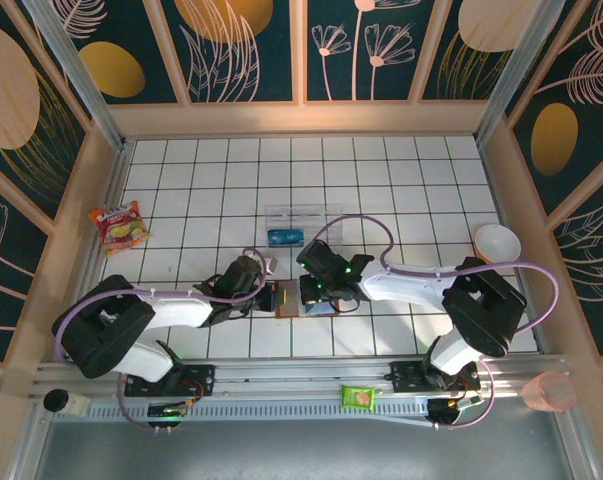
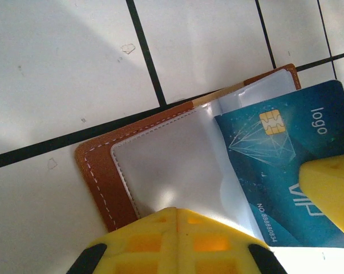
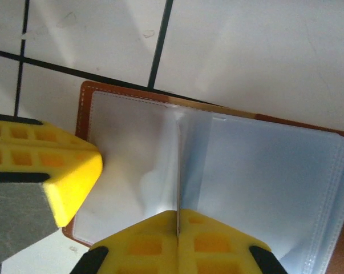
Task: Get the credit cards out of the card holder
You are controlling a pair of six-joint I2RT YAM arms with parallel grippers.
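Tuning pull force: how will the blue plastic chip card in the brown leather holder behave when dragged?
The blue plastic chip card is held up on edge and unbent, so it is probably stiff. It looks thin, so likely light. Its smooth face, partly inside the clear plastic sleeve, may slide easily.

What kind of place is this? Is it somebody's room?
Probably a robot test booth: two arms bolted to a rail, a white gridded table, and leaf-patterned walls boxing it in.

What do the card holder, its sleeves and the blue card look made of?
Card holder: likely leather or imitation, matte brown, pale edge stitching. Sleeves: clear glossy plastic film, showing glare. Card: seemingly rigid printed plastic with a gold chip.
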